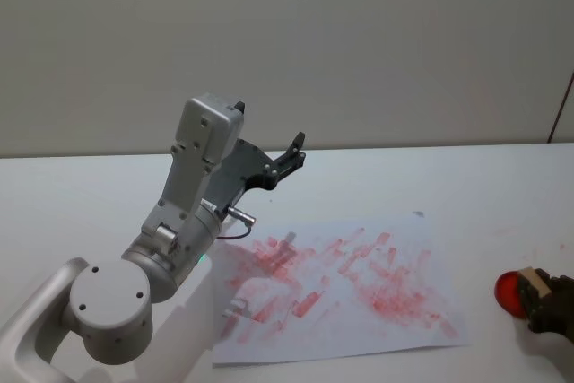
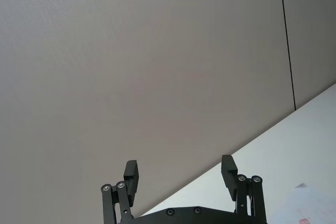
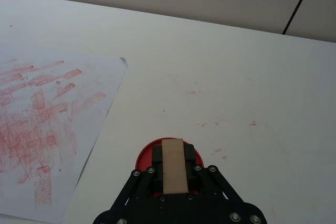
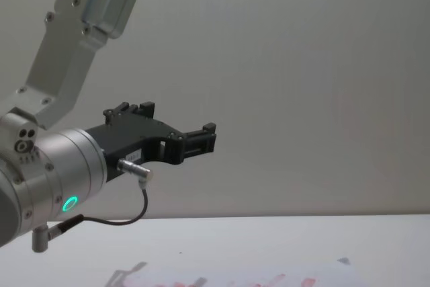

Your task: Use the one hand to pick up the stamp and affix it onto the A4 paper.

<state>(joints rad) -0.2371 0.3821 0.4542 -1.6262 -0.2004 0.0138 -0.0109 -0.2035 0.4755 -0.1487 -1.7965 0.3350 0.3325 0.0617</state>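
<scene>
At lower right, the wooden stamp (image 1: 534, 282) is gripped by the right hand (image 3: 173, 157), beside the A4 paper (image 1: 359, 311); the left hand (image 2: 179, 167) is held aloft, open.

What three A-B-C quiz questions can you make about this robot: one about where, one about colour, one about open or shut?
1. Where is the stamp?
A. flat on the table. B. in the right end effector. C. on the wall.
2. What colour are the marks on the A4 paper?
A. blue. B. green. C. red.
3. How is the left end effector?
A. open and empty. B. shut on a pen. C. pressing a box.
Answers: 1 B, its fingers clasp the wooden block; 2 C, red smudges cover the sheet; 3 A, its fingers stand apart in the air.
</scene>
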